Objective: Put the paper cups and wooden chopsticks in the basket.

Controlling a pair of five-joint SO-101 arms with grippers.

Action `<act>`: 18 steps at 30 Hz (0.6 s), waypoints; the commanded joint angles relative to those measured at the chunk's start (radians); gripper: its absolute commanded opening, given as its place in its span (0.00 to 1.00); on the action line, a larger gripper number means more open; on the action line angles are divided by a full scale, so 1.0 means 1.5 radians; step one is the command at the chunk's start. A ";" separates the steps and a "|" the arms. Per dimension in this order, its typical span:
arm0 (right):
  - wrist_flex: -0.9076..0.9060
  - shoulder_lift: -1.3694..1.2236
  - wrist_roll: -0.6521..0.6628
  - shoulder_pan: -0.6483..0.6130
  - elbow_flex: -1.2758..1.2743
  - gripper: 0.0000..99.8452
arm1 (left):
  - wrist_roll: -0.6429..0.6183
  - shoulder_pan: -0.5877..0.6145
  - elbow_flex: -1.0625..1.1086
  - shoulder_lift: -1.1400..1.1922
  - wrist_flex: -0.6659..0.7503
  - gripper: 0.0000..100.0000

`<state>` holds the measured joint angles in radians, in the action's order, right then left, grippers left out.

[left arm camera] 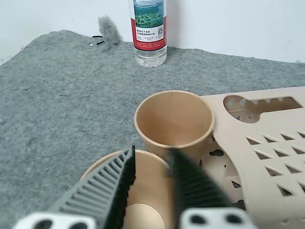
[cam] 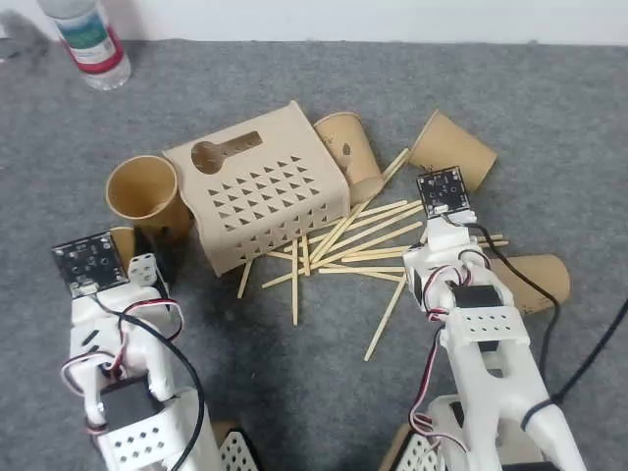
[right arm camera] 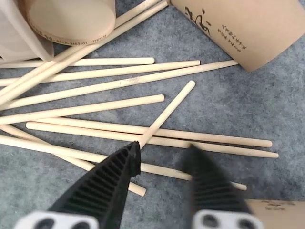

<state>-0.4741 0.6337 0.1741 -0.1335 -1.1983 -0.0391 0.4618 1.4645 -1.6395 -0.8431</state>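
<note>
**Both jaws open, nothing gripped**

Left jaws: open and empty, right over the mouth of an upright paper cup (left arm camera: 150,193). Can't tell if they touch its rim. Just beyond it stands a second upright cup (left arm camera: 174,119), tight beside the basket (left arm camera: 259,152). The basket lies tipped over on the bench (cam: 510,88), with a perforated face and handle slot facing up.

Right jaws: open and empty, low over the wooden chopsticks (right arm camera: 95,109). One diagonal stick (right arm camera: 167,112) points in toward the gap between the jaws. The chopsticks lie loose on the grey felt, spread from the basket's near edge across to my right arm. Several ends reach the basket's edge.

Three more cups lie on their sides:
- The leaning cup (cam: 348,152) rests against the basket's right end, above the chopstick pile.
- The far cup (cam: 453,147) lies just beyond my right wrist.
- The outboard cup (cam: 542,280) lies beside my right arm, on the side away from the basket.

Further out, a water bottle (cam: 90,39) stands at the bench's far left edge, well apart from everything. A tuft of fluff (left arm camera: 108,29) sits near it.
</note>
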 commanded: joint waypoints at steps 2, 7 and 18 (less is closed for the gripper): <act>0.014 0.019 -0.002 0.001 0.006 0.05 | 0.007 -0.005 -0.012 -0.006 0.004 0.01; 0.014 0.020 -0.002 0.001 0.006 0.04 | 0.008 -0.005 -0.016 -0.006 0.005 0.05; 0.012 0.020 -0.007 0.001 0.006 0.34 | -0.053 -0.006 -0.014 -0.006 0.001 0.31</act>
<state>-0.4741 0.6337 0.1741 -0.1335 -1.1983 -0.1082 0.4618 1.4645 -1.6395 -0.8431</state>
